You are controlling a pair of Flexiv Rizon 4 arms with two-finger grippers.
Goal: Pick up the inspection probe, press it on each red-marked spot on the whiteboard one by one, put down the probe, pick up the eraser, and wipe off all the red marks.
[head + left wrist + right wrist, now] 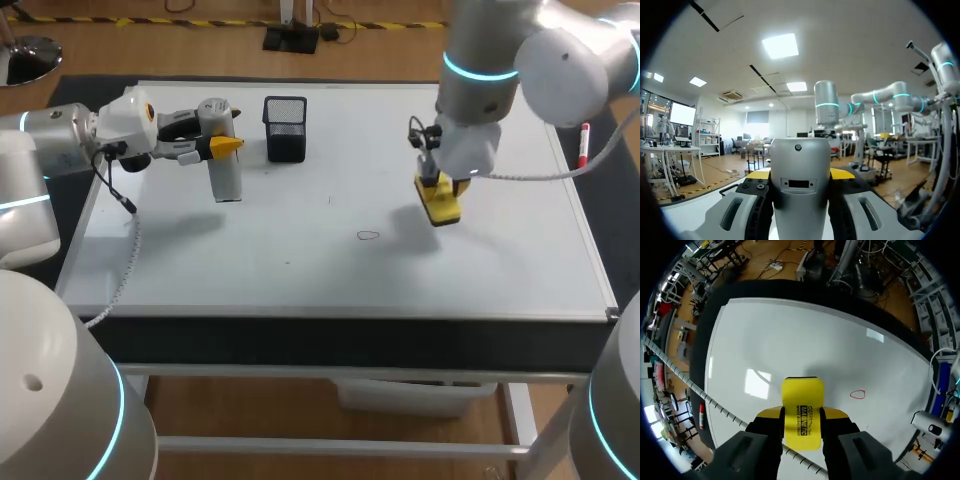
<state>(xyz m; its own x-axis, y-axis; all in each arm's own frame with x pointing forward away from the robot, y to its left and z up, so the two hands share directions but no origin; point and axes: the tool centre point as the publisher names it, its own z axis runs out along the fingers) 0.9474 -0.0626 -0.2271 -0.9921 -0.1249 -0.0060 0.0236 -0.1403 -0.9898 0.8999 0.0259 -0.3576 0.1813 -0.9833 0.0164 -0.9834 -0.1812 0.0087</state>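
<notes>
my right gripper [802, 416] clamps the yellow eraser [441, 203] by its long sides, long axis running out ahead of the fingers, over the whiteboard [300, 265] right of the lone red mark [368, 236], with open board all round. my left gripper [800, 175] is clenched on the grey probe [228, 178], held upright beside the black mesh cup [285, 128] near the far edge.

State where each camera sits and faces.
Head view: above and behind, looking down on the whiteboard; left arm and right arm show.
Left wrist view: on left arm, facing out into the room; left pincer grips the probe.
Right wrist view: on right arm, facing down at the whiteboard; right pincer grips the eraser.
Shared: head and right wrist show eraser, red mark.
</notes>
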